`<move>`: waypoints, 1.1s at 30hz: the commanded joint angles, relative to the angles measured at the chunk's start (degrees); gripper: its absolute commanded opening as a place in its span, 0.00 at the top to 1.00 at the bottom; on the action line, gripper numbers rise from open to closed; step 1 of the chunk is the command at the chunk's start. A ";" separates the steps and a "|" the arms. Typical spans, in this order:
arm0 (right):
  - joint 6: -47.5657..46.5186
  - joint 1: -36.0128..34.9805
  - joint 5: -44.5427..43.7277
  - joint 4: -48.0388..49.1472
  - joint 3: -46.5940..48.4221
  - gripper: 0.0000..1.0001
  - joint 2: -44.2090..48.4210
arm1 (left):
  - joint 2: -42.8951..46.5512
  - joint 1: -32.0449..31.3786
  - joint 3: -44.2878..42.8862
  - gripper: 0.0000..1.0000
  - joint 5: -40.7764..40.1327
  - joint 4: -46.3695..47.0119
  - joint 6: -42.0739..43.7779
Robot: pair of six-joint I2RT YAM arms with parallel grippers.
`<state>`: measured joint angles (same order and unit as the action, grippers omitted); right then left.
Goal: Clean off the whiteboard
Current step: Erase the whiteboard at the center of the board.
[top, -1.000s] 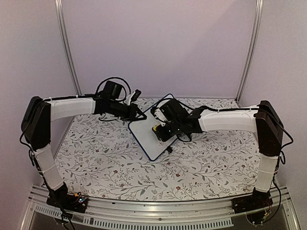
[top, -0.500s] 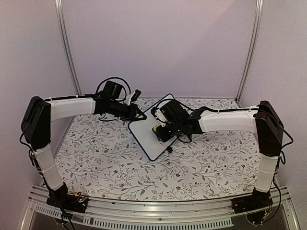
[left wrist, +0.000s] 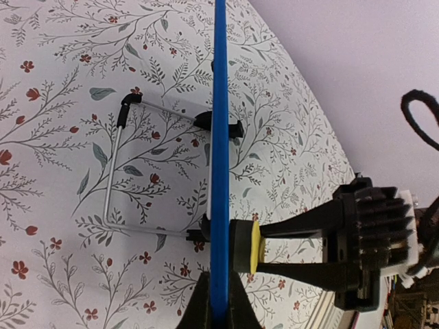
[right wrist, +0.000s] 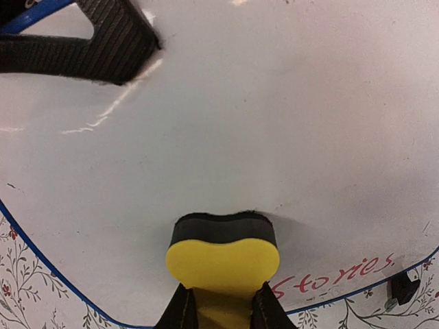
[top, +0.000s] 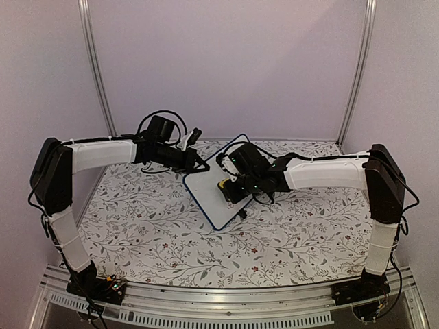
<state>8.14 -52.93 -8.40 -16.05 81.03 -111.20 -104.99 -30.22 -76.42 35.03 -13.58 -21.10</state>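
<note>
Two arms meet at the whiteboard (top: 208, 199), which sits mid-table toward the back, turned at an angle to the edges of the floral-print table (top: 151, 233). The left gripper (left wrist: 218, 305) is clamped shut on the board's blue frame, one finger on each side. The left wrist view sees the board edge-on as a thin blue line. On the board's back side a U-shaped wire stand (left wrist: 113, 185) reaches out over the cloth, joined to the frame at two black feet (left wrist: 236, 129). Cannot tell if the wire lies flat on the cloth. The right gripper (right wrist: 219, 312) is closed on a yellow sponge eraser (right wrist: 223, 255), gripping its yellow body. The eraser's dark pad layer is pressed against the white writing face, touching it. In the top view the eraser is near the middle of the board, with the right arm coming in from the right. A red word (right wrist: 336, 273) reading "Stories" remains near the lower right corner, just beside the eraser and close to the frame. The face above the eraser is white, with faint smears and glare streaks. The left gripper's dark ribbed fingers (right wrist: 103, 41) show at the top left of the right wrist view, on the board's rim, well apart from the eraser.
</note>
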 commanded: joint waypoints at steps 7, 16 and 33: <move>1.74 -0.16 1.95 1.53 -3.06 0.79 1.28 | -0.79 -1.38 0.10 1.00 -2.29 -2.41 2.03; 1.69 -0.16 1.43 1.05 -3.33 0.79 1.63 | -1.32 -1.38 -0.04 1.00 -1.32 -2.43 1.83; 2.24 -0.16 5.33 -2.02 -2.31 0.79 -0.59 | -0.65 -1.42 -0.04 1.00 -1.26 -2.43 1.80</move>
<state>9.30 -52.90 -5.21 -17.10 80.60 -111.00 -105.01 -30.24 -76.47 35.05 -13.61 -21.08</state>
